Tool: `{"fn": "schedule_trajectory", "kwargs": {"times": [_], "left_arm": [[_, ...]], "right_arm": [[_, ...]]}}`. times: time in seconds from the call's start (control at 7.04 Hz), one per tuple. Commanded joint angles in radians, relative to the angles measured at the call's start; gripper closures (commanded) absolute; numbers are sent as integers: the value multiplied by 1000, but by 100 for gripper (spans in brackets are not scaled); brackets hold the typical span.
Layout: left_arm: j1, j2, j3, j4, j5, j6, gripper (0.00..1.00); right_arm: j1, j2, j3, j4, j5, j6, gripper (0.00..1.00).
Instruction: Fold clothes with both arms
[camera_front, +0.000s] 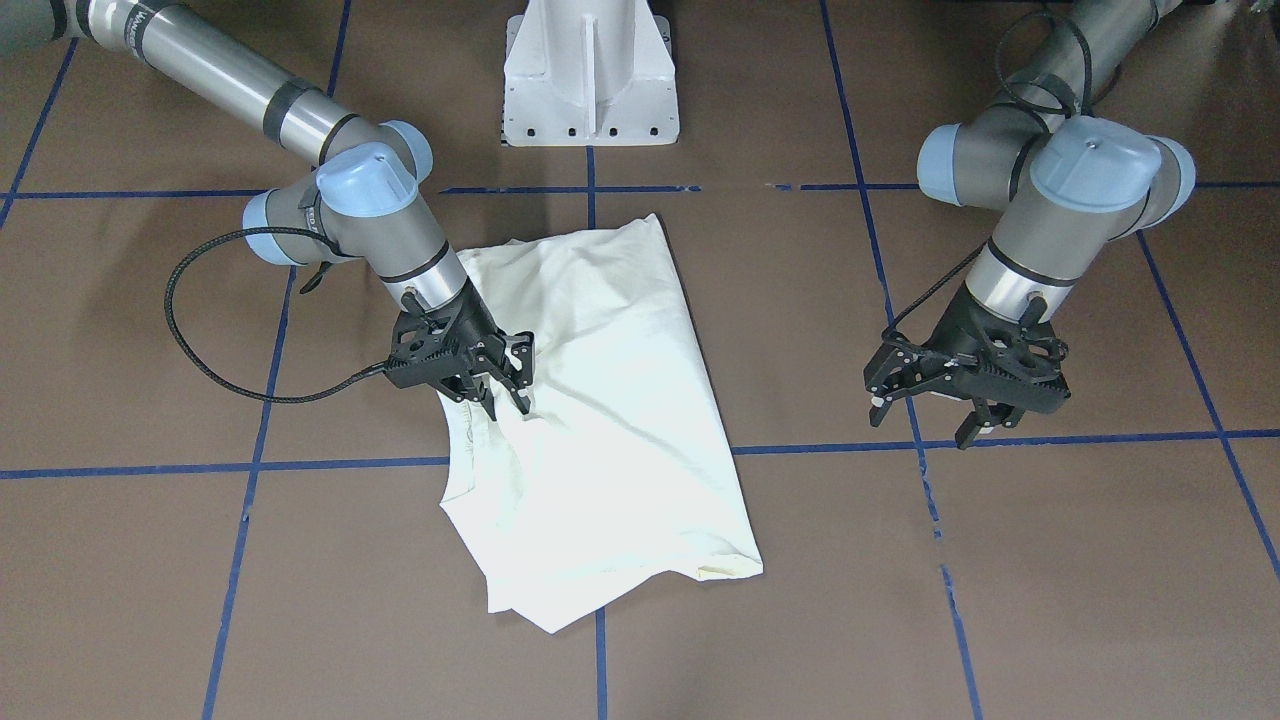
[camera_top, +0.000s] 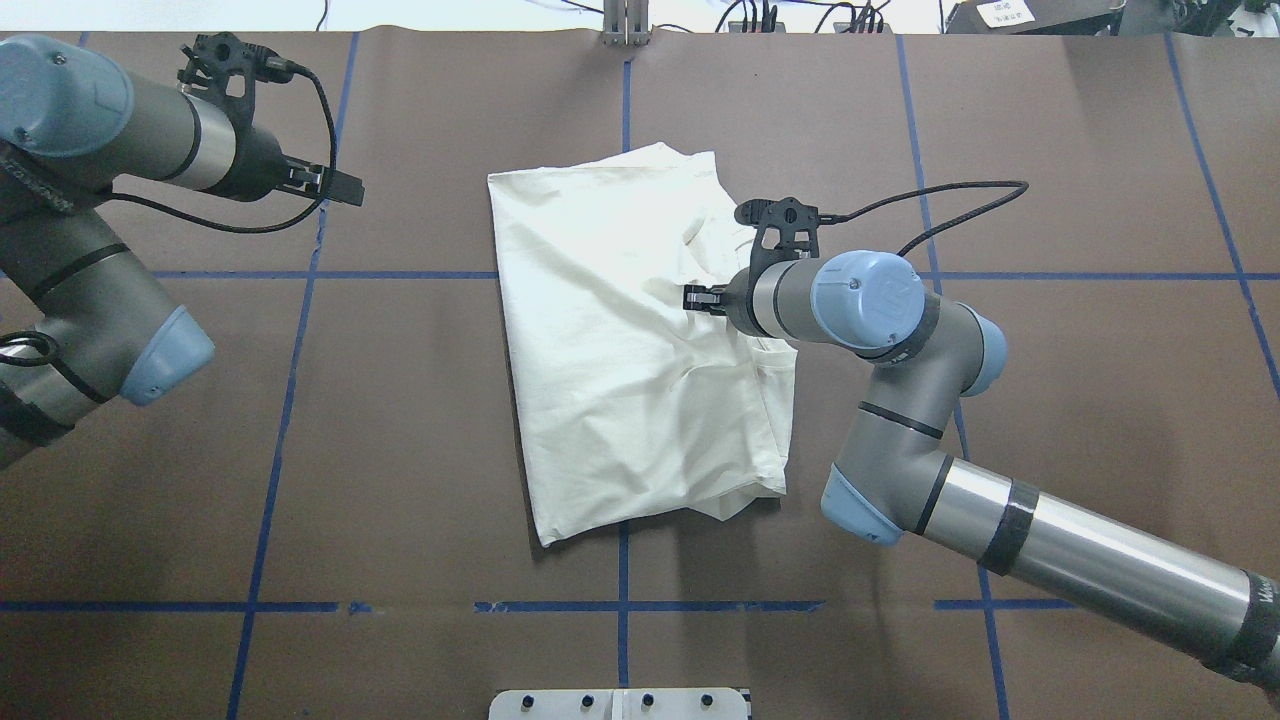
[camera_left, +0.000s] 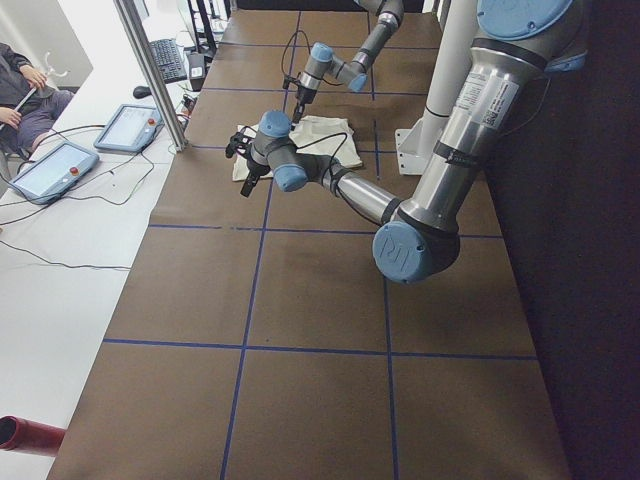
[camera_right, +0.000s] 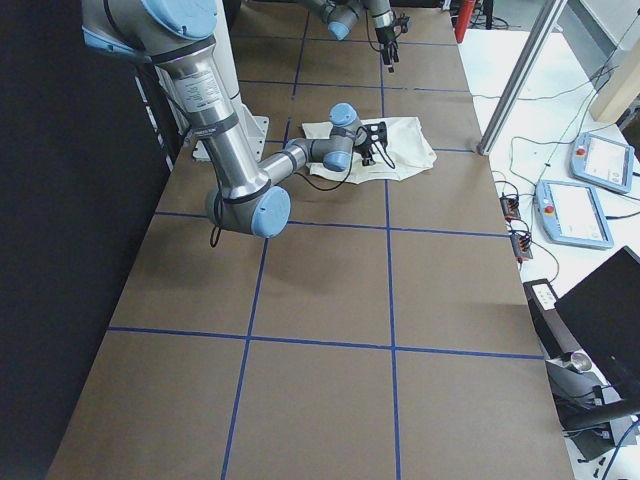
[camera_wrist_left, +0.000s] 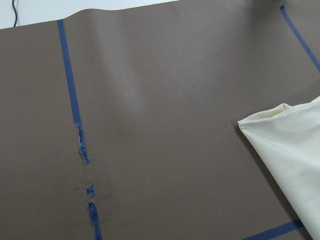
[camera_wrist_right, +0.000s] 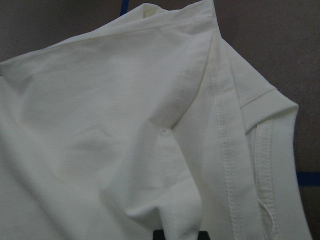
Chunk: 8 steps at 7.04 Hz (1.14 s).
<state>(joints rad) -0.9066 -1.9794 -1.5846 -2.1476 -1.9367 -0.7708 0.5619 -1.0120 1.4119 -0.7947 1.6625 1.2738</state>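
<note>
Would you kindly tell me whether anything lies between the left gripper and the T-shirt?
Nothing visible does. Only bare brown table separates the open left gripper from the T-shirt.

Little here can be read. The left arm (camera_left: 455, 130) has a round embossed logo on its blue joint cap (camera_left: 405, 252) that looks like "UR". White lettering on the right arm (camera_front: 135, 22), at eleven o'clock in the front-facing view, and a white label (camera_top: 1003, 12), at one o'clock overhead, are too blurred to read.
</note>
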Motion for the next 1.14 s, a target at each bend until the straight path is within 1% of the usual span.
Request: {"fn": "schedule_trajectory", "kwargs": {"times": [0.0, 0.28, 0.43, 0.57, 0.71, 0.85, 0.99], "left_arm": [[0, 1, 2, 0, 1, 2, 0], [0, 1, 2, 0, 1, -1, 0], [0, 1, 2, 0, 1, -2, 0], [0, 1, 2, 0, 1, -2, 0], [0, 1, 2, 0, -1, -2, 0], [0, -1, 2, 0, 1, -2, 0], [0, -1, -2, 0, -1, -4, 0]], "right_arm": [[12, 4, 7, 0, 3, 13, 100], [22, -22, 27, -3, -16, 1, 100], [19, -57, 47, -9, -80, -2, 100], [9, -68, 54, -15, -154, -4, 100], [-10, -66, 56, -20, -214, -5, 83], [-23, -51, 67, -73, -239, -8, 1], [-28, -50, 128, -145, -228, -11, 0]]}}
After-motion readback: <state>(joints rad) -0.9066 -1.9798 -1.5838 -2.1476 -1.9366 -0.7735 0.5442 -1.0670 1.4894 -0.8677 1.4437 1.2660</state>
